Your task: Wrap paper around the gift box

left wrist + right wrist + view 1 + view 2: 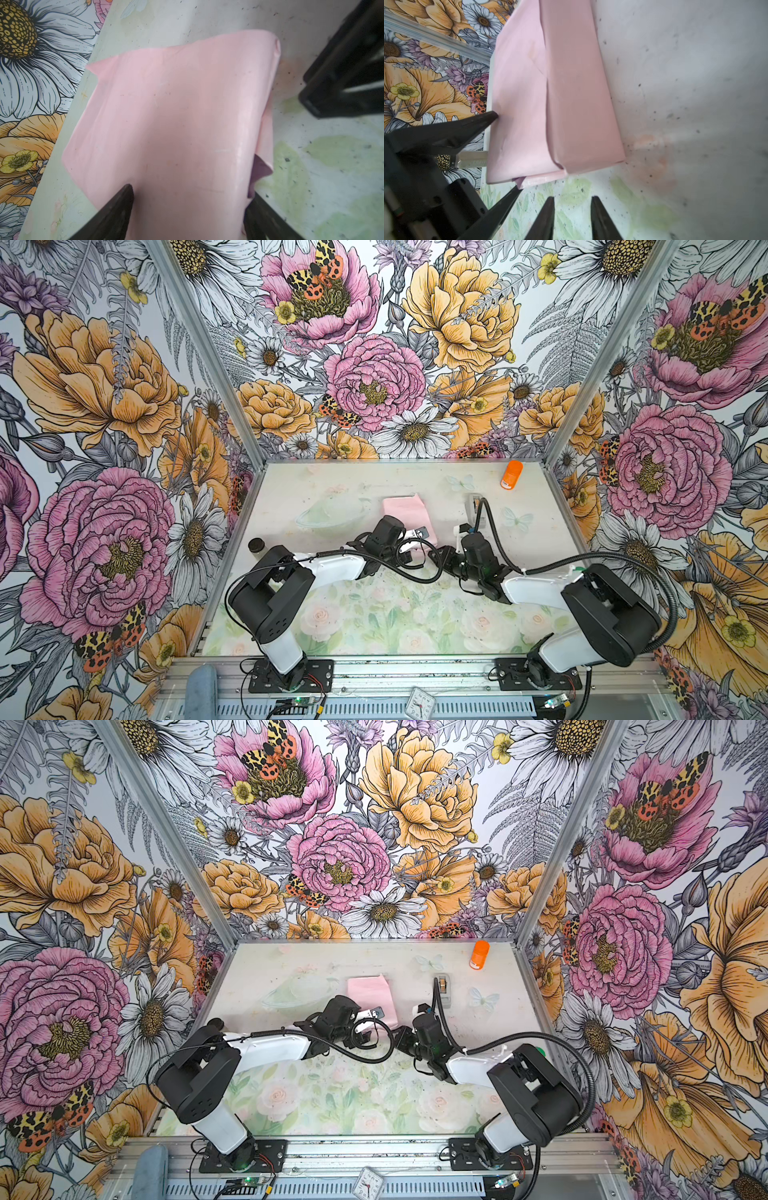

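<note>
Clearly the wrap is well along: the paper [405, 510], pale pink side out, covers the gift box completely, so the box itself cannot be seen. The parcel sits mid-tabletop [332, 481], with 1 lilac flap [261, 168] loose at a corner. The left pincer [192, 190] stands released, its 2 fingers spread wide astride the parcel with tips at the paper, probably to pin the folds so they cannot spring open. The right pincer [573, 207] hovers just beside the parcel, jaws slightly parted and empty, likely kept free for the tape dispenser [475, 506] nearby.
</note>
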